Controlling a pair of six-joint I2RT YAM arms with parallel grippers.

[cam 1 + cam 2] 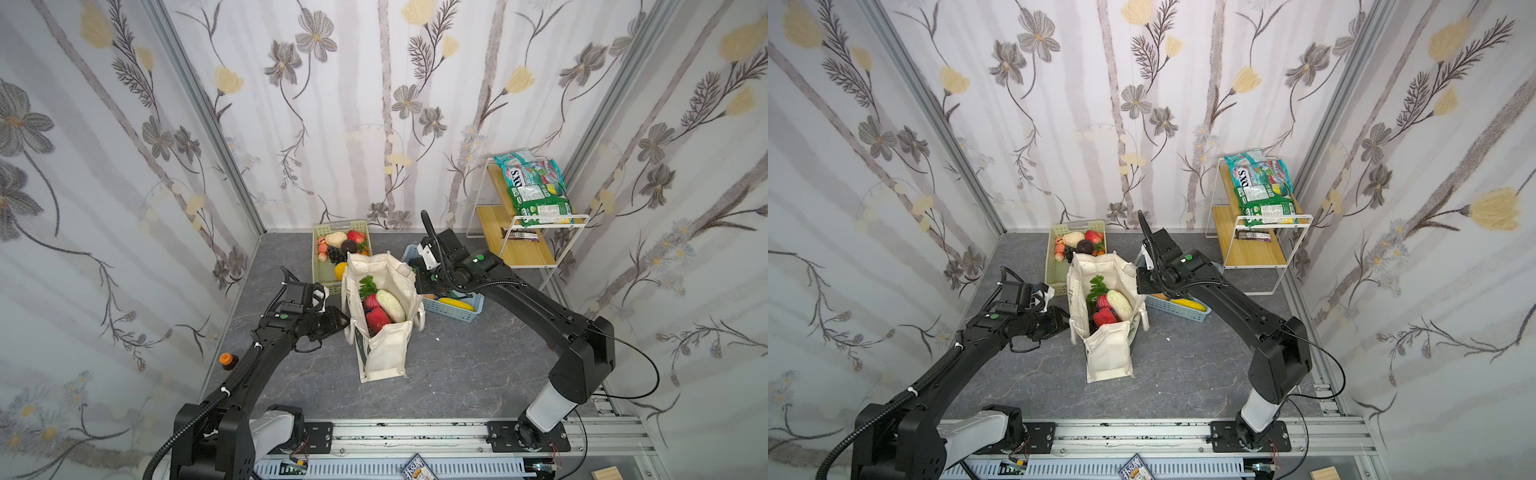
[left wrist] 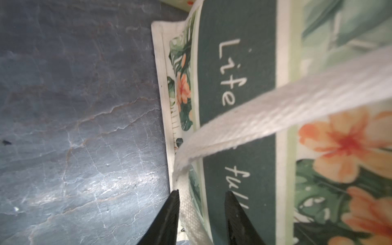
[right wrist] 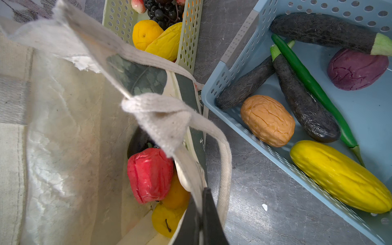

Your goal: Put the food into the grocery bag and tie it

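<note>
1. Straddling the left-side strap handle (image 2: 275,110), your left jaws stood apart. The strap lay against one finger (image 2: 169,216) with a gap to its mate, and nothing was clamped yet.
2. Your right jaws were together, pinched on the rim cloth of the grocery bag (image 1: 384,345) beside the handle (image 3: 224,169) on that side.
3. That read as the tying step, so you needed to close the left jaws on the strap's flat width before lifting. A grip on its edge would likely have slipped.
4. A steady right pinch mattered, since the soft canvas could fold in over the red pepper (image 3: 149,174) and the other food inside.
5. Raising both handles over the open mouth and then crossing them looked the safest order. A sideways pull risked tipping the bag.
6. The bag stood upright on the worktop (image 1: 457,365) between your two arms. It was just in front of the pale green basket (image 1: 318,257) and beside the blue basket (image 1: 453,311), both holding food.
7. On the dark green band (image 2: 237,84) you could read "Life" and "full" in white script. The strap and jaws hid the rest.
8. On the shelf (image 1: 528,253), the teal snack packet (image 1: 521,170) showed "OXS" in large letters. The print on the green packet (image 1: 540,203) was too small to read.
</note>
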